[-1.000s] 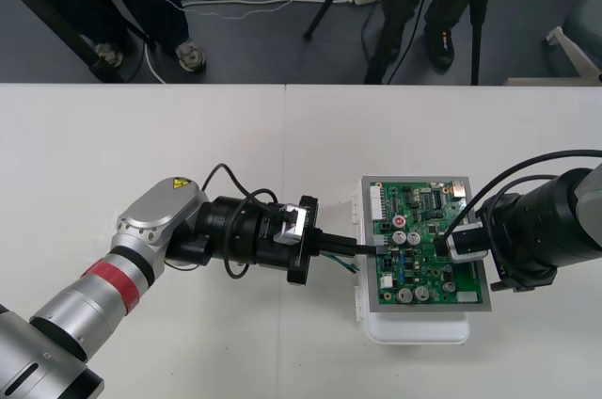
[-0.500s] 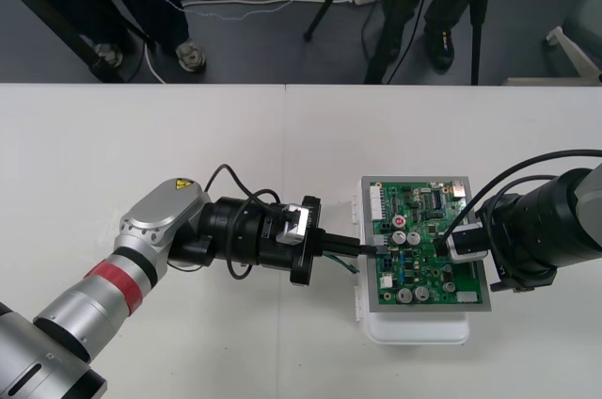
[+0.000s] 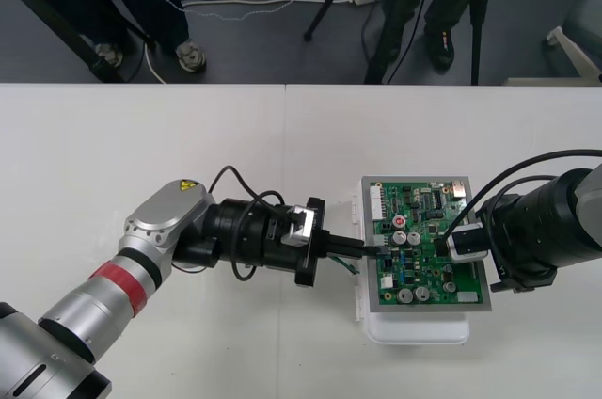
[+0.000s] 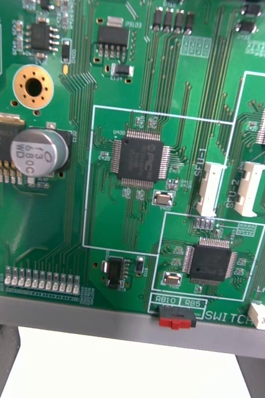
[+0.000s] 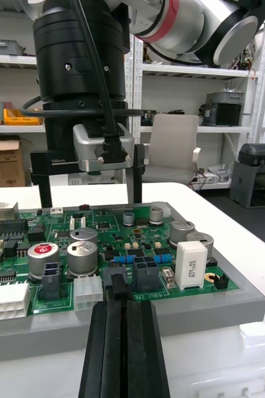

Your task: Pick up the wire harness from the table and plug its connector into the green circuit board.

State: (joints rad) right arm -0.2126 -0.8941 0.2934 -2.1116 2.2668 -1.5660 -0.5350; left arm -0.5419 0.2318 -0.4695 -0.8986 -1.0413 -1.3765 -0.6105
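We see the tabletop (image 3: pixel 188 154) brightly and evenly lit, with shadows faint. The white base (image 5: pixel 232 348) carries small glints.

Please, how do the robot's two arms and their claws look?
The left arm has silver links, a red ring, a yellow warning sticker and a black wrist with black cable. The right arm is dark and cylindrical, with black cables. Each carries a silver camera block; the left claw and right claw have black fingers.

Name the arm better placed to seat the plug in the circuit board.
Left. The left gripper is shut on the plug, right at the green circuit board edge connectors. The right gripper hovers open just beyond the board's edge, holding nothing.
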